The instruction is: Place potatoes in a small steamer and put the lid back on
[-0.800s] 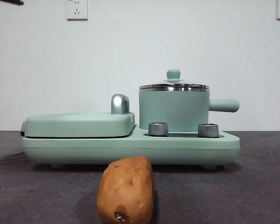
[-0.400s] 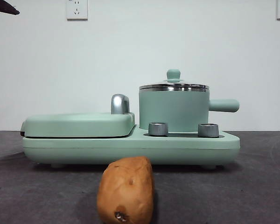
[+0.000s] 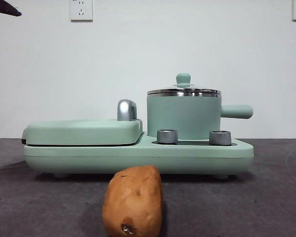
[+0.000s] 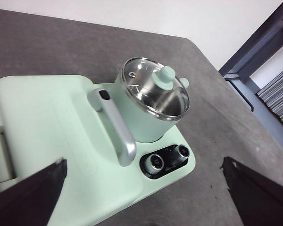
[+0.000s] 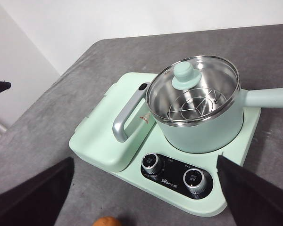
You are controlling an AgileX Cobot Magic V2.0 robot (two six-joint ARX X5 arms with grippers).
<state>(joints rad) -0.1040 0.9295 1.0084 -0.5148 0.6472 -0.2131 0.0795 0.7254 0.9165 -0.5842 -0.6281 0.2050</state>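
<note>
Both arms hung high, well clear of the tabletop (image 5: pixel 56 117). The left hand (image 4: pixel 144 195) and the right hand (image 5: pixel 146 197) each had their jaws spread wide (nothing between them), gripping nothing.

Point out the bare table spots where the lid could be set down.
Bare grey table lies right of the potato, in front of the cooker base, and again left of the potato. The lid sits on the small steamer; around it the griddle cover's chrome handle and knobs crowd.
</note>
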